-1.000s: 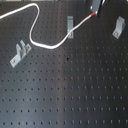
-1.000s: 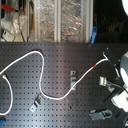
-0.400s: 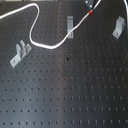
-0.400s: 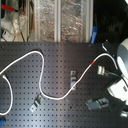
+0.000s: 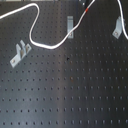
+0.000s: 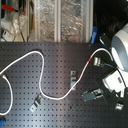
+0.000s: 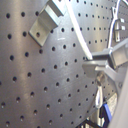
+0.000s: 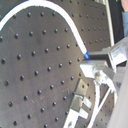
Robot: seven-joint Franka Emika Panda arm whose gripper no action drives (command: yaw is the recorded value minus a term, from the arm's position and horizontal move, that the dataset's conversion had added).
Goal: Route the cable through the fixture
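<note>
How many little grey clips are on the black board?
3 in the first exterior view: one clip at the first exterior view's left, one at top middle beside the cable, one at the right. None seems hidden.

On the table [image 5: 75, 95] three clips stood well apart: one [image 5: 20, 52] at the first exterior view's left, one [image 5: 70, 23] near the middle, one [image 5: 117, 26] at the right. The cable [image 5: 42, 44] snaked across, passing beside the middle clip, one end running off the first exterior view's left edge.
</note>
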